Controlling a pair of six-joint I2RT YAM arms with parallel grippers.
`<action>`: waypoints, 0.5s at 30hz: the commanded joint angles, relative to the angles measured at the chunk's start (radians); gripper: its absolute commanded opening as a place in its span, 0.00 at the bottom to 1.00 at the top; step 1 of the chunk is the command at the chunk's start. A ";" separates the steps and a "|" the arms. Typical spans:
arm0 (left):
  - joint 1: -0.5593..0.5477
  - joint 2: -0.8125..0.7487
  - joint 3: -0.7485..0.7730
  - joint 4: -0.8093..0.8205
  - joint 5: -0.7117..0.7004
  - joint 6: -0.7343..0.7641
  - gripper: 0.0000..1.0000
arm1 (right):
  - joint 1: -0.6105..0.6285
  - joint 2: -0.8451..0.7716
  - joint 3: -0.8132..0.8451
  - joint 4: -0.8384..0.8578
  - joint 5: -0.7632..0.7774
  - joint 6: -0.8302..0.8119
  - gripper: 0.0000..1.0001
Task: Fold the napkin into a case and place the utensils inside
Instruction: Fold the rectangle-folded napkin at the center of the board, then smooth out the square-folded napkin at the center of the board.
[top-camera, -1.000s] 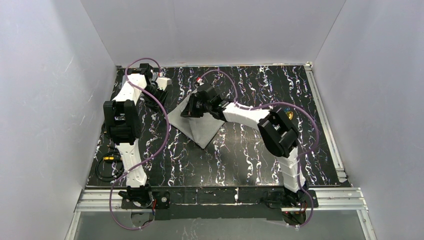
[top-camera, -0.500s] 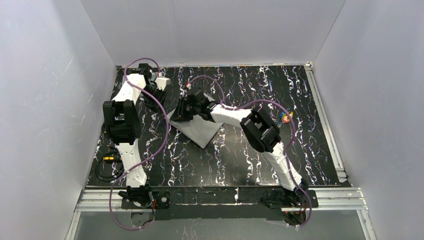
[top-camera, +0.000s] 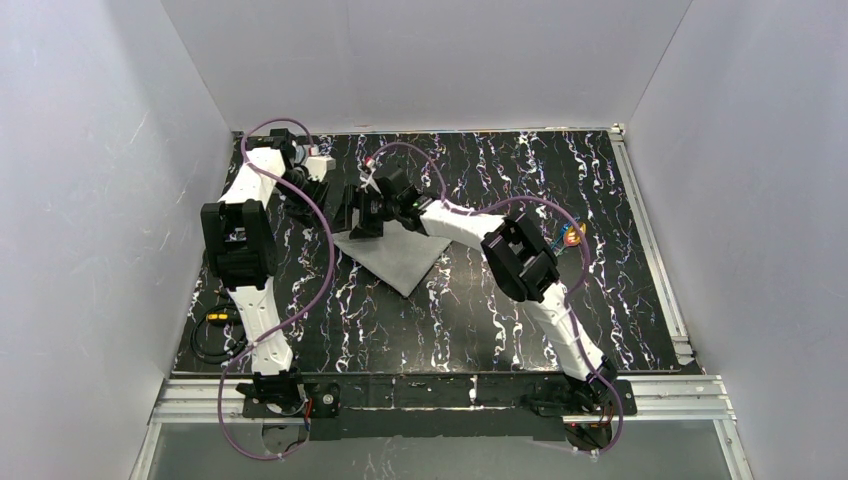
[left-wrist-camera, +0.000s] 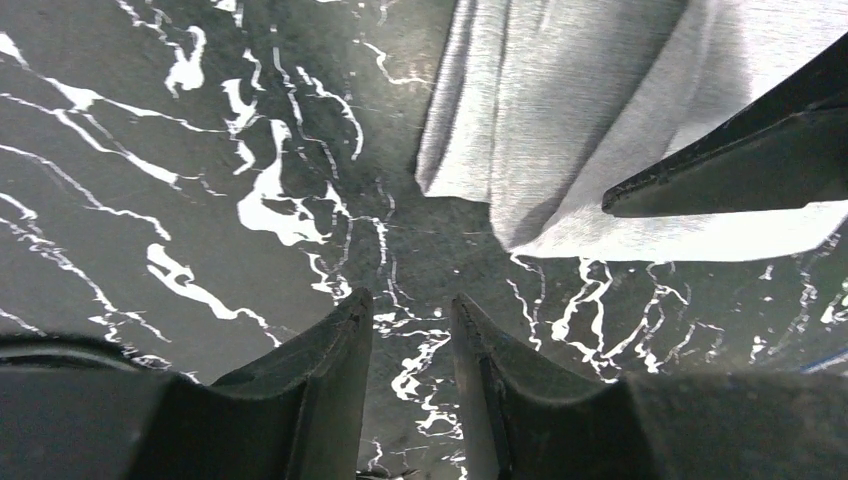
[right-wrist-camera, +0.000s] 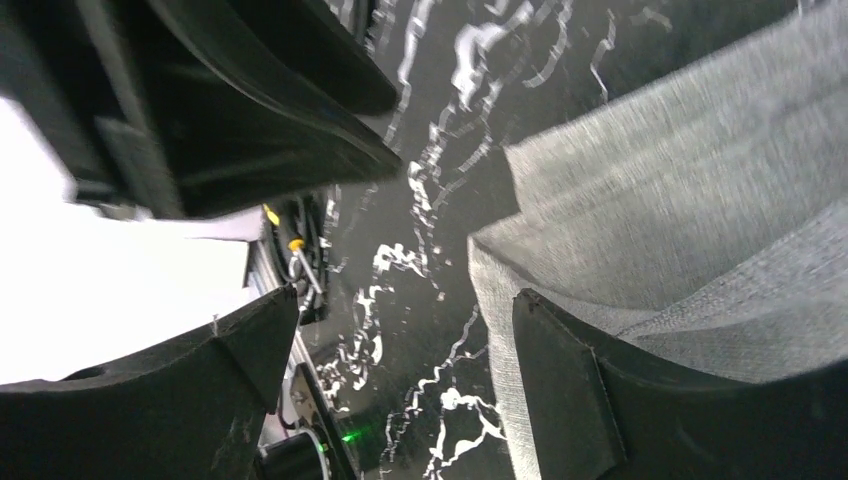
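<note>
Though bolted at the near edge, both arms: reach to the far left of the black marbled surface (top-camera: 640, 300).
right arm: elbow raised mid-surface, forearm angled left and away, wrist dipped low.
napkin (top-camera: 400, 258): folded in layers, lying flat, left of centre.
utensils (top-camera: 570, 237): well apart to its right, beyond the right elbow.
right gripper (right-wrist-camera: 405, 300): released, jaws wide, one finger over the napkin's far-left edge, the other over bare surface.
left arm: upright along the left side, wrist bent toward the napkin.
left gripper (left-wrist-camera: 408, 300): narrowly parted, grasping nothing, near the napkin's corner.
</note>
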 joint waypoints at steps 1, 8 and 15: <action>0.005 -0.074 -0.023 -0.072 0.105 -0.018 0.32 | -0.025 -0.100 0.114 0.036 -0.117 -0.012 0.87; 0.005 -0.082 -0.085 -0.088 0.240 -0.084 0.31 | -0.147 -0.218 0.052 -0.050 -0.075 -0.089 0.82; 0.005 -0.042 -0.125 -0.055 0.278 -0.134 0.32 | -0.317 -0.247 -0.043 -0.354 0.065 -0.320 0.77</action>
